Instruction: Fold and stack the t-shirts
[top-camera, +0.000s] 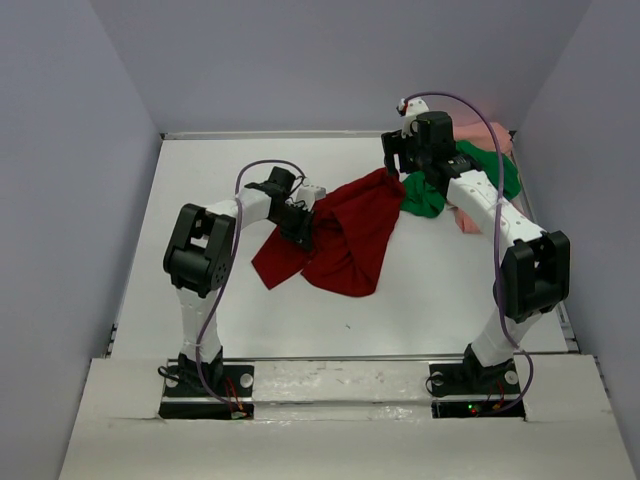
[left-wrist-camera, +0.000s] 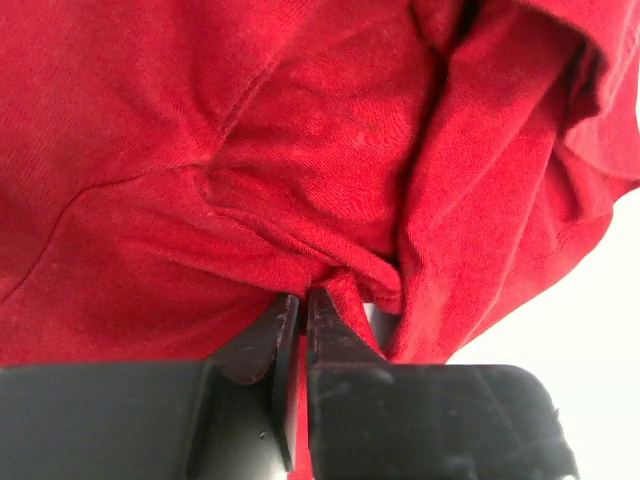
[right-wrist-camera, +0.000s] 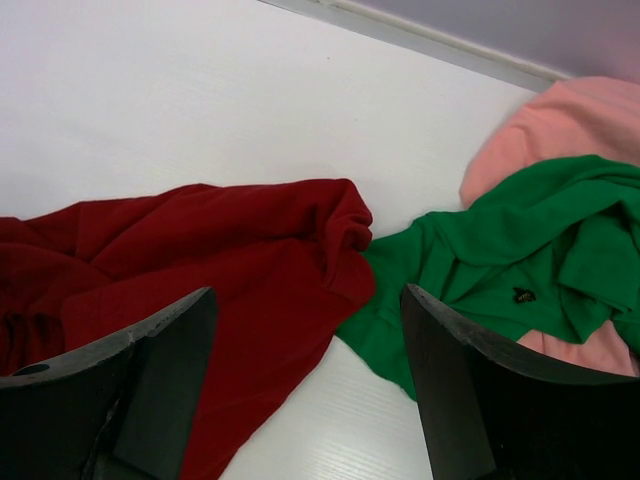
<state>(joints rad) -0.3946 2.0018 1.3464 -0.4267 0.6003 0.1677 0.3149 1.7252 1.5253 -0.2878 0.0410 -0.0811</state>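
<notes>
The top view looks down from above and behind the arm bases (top-camera: 205, 385) onto the whole white worktop (top-camera: 420, 300). The left wrist view sits hard against the dark red t-shirt (left-wrist-camera: 300, 150), which nearly fills it. The right wrist view looks obliquely from higher, sharing that shirt and the green t-shirt (right-wrist-camera: 520, 250) with the top view.

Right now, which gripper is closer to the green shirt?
The right. The right gripper hangs open over the spot where the green shirt meets the red shirt; the left gripper is clamped on the red shirt's far side, away from the green.
</notes>
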